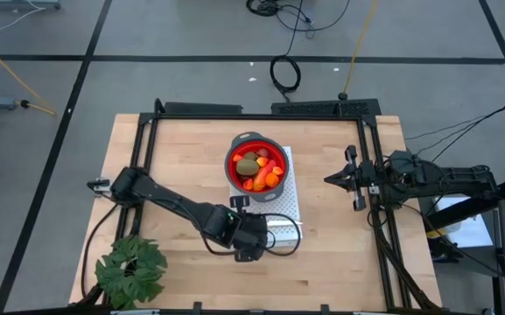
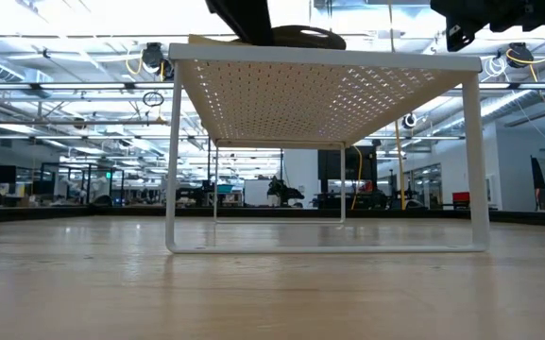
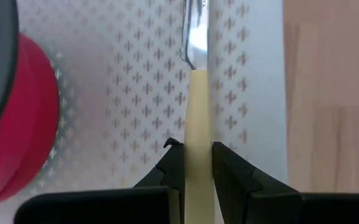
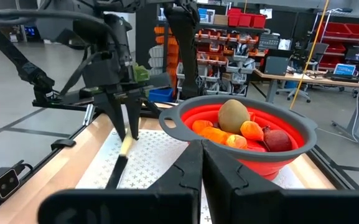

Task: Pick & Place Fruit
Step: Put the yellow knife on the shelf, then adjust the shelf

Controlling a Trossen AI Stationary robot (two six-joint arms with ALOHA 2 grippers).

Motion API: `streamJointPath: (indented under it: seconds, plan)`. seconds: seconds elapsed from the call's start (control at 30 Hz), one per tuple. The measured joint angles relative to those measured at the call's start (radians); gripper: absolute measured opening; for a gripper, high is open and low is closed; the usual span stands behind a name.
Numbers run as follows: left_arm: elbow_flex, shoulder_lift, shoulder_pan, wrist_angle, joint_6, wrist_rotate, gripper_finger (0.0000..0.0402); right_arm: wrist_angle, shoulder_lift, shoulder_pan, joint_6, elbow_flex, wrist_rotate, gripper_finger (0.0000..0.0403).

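Note:
A red bowl (image 1: 255, 164) with a grey rim stands on a white perforated rack (image 1: 289, 208) at the table's middle. In it lie the fruit: an olive-brown oval (image 4: 233, 115), orange pieces (image 4: 219, 134) and a dark red ball (image 4: 277, 140). My left gripper (image 3: 198, 165) hovers over the rack's near part, beside the bowl, shut on a pale yellow knife (image 3: 198, 112). My right gripper (image 1: 329, 178) waits shut at the table's right side, pointing level at the bowl. My left gripper pinches the knife's pale yellow handle (image 3: 198, 146) between its two fingers (image 3: 174, 167). The fingers slant down from the table's near left and lie along the knife. The metal blade (image 3: 195, 31) points to the right over the rack; whether its tip touches the rack I cannot tell.
A green leafy plant (image 1: 131, 269) stands at the table's near left corner. Black frame rails (image 1: 147, 131) run along the left, far and right edges. Bare wood lies near and left of the rack.

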Motion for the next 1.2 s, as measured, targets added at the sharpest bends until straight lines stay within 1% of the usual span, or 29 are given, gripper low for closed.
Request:
streamJointPath:
  seconds: [0.33, 0.53, 0.7, 0.9, 1.0, 1.1, 1.2]
  plan:
    - [0.000, 0.025, -0.001, 0.007, -0.002, 0.001, 0.0049, 0.002, 0.000, 0.000, 0.000, 0.000, 0.000, 0.0000]
    - [0.000, 0.025, -0.001, 0.008, -0.052, 0.002, 0.0053, 0.002, 0.000, 0.000, 0.000, 0.000, 0.000, 0.0000]
    - [0.000, 0.025, -0.001, 0.008, -0.078, 0.001, 0.0082, 0.002, 0.000, 0.000, 0.000, 0.000, 0.000, 0.0000]
    - [0.000, 0.025, -0.001, 0.008, -0.071, 0.000, 0.0124, 0.002, 0.000, 0.000, 0.000, 0.000, 0.000, 0.0000]
    - [0.000, 0.024, -0.002, 0.008, -0.042, 0.000, 0.0140, 0.002, 0.000, 0.000, 0.000, 0.000, 0.000, 0.0000]
    - [0.000, 0.017, -0.007, 0.005, -0.011, -0.003, 0.0148, 0.002, 0.000, 0.000, 0.000, 0.000, 0.000, 0.0000]
    - [0.001, 0.004, -0.010, -0.010, -0.001, -0.009, 0.0146, 0.002, 0.000, 0.000, 0.000, 0.000, 0.000, 0.0000]
